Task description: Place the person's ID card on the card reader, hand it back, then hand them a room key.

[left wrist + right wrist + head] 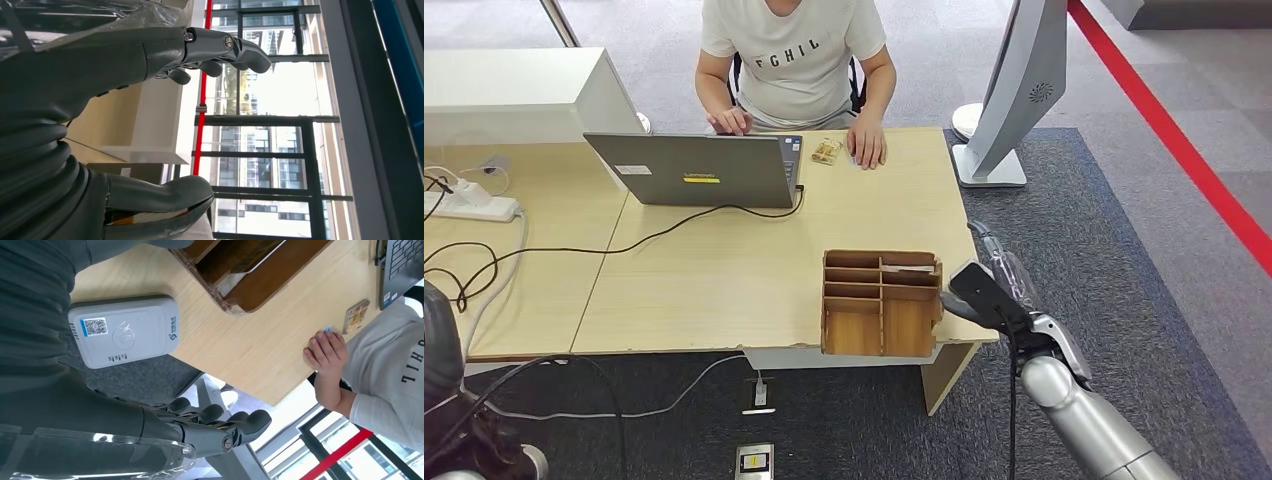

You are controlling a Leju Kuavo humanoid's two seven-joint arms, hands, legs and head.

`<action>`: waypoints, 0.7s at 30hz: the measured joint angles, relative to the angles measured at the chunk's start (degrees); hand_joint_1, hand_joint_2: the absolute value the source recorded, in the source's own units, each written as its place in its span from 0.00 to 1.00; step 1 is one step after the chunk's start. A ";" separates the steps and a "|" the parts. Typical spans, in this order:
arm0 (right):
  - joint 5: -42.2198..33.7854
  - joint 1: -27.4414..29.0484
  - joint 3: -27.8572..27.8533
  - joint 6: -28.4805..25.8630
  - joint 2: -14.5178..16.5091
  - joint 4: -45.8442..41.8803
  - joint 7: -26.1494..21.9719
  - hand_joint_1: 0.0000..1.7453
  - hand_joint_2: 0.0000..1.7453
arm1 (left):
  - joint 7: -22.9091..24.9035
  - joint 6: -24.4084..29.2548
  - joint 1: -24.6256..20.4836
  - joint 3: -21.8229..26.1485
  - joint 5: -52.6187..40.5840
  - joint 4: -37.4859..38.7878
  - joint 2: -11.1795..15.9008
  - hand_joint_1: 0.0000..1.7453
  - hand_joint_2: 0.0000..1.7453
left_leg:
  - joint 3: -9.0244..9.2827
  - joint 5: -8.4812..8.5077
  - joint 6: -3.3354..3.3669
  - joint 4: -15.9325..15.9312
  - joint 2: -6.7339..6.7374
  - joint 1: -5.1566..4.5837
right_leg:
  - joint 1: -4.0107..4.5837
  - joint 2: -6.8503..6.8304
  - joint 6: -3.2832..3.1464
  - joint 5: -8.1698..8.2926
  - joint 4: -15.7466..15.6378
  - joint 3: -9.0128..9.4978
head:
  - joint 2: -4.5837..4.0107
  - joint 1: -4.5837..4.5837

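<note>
**Reach for the ID card across the table**

Fingers (pixel 220 420) of the right hand (pixel 986 296) spread and lightly curled, gripping nothing; left hand (pixel 125 65) likewise apart and bare, raised well away from the work. Directly under the right hand, the white card reader (pixel 122 330) at the table's near corner, just beside the wooden organizer (pixel 882 305). Farther out, what looks like the ID card (pixel 327 330) under the person's hand (pixel 866 145), near the far edge of the table (pixel 724 270).

Probably best to offer an open palm past the organizer and take the card by its free edge. Open tabletop between organizer and laptop (pixel 694 170); tight beside the reader, with the table edge close and a monitor stand (pixel 989 165) just off the far corner.
</note>
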 joint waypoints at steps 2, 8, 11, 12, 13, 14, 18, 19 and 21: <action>0.03 0.00 0.04 0.10 0.10 -0.28 -0.23 0.00 1.00 | -0.20 0.00 -0.30 -0.03 0.23 0.10 0.00 0.00 1.00 | 0.00 0.00 0.00 0.00 0.00 0.00 | 0.00 0.00 0.00 0.00 0.00 0.00 | 0.00 0.00; 0.25 -0.88 0.36 0.60 0.85 -0.61 -0.91 0.00 1.00 | -0.80 0.00 -0.90 -0.15 0.36 0.50 0.00 0.00 1.00 | 0.00 0.00 0.00 0.00 0.00 0.00 | 0.00 0.00 0.00 0.00 0.01 0.00 | 0.00 0.01; 0.26 -1.51 0.51 0.79 1.28 -0.57 -0.99 0.00 1.00 | -1.01 0.00 -0.95 -0.20 0.36 0.57 0.00 0.00 1.00 | 0.00 0.00 0.00 0.00 0.01 0.00 | 0.00 0.00 0.00 0.00 0.01 0.00 | 0.00 0.01; 0.27 -1.64 0.52 0.80 1.41 -0.56 -0.99 0.00 1.00 | -1.03 0.00 -0.95 -0.20 0.36 0.60 0.00 0.00 1.00 | -0.01 0.00 0.00 0.00 0.00 0.00 | 0.00 -0.01 0.00 0.00 0.01 0.00 | 0.00 0.01; 0.26 -1.75 0.53 0.82 1.52 -0.55 -0.99 0.00 1.00 | -1.04 0.00 -0.95 -0.21 0.36 0.64 0.00 0.00 1.00 | -0.01 0.00 0.00 0.00 0.00 0.00 | 0.00 -0.01 0.00 0.00 0.01 0.01 | 0.00 0.01; 0.26 -1.83 0.54 0.86 1.62 -0.55 -0.99 0.00 1.00 | -1.06 0.00 -0.96 -0.21 0.36 0.69 0.00 0.00 1.00 | -0.01 0.00 0.00 0.00 0.00 0.00 | 0.00 -0.01 0.00 0.00 0.01 0.01 | 0.00 0.01; 0.26 -1.95 0.55 0.95 1.93 -0.55 -1.04 0.00 1.00 | -1.11 0.00 -0.96 -0.22 0.36 0.84 0.00 0.00 1.00 | -0.01 0.00 0.00 0.00 0.00 0.00 | 0.00 0.00 0.00 0.00 0.01 0.00 | 0.00 0.01; 0.26 -1.97 0.56 0.97 2.02 -0.52 -1.08 0.00 1.00 | -1.13 0.00 -0.96 -0.22 0.37 0.85 0.00 0.00 1.00 | -0.01 0.00 0.00 0.00 0.00 0.00 | 0.00 0.00 0.00 0.00 0.01 0.00 | 0.00 0.01; 0.24 -1.97 0.60 1.08 2.19 -0.37 -1.18 0.00 1.00 | -1.18 0.00 -0.93 -0.22 0.37 0.85 0.00 0.00 1.00 | -0.02 0.00 0.00 0.00 0.00 0.00 | 0.00 -0.01 0.00 0.00 0.01 0.01 | 0.00 0.01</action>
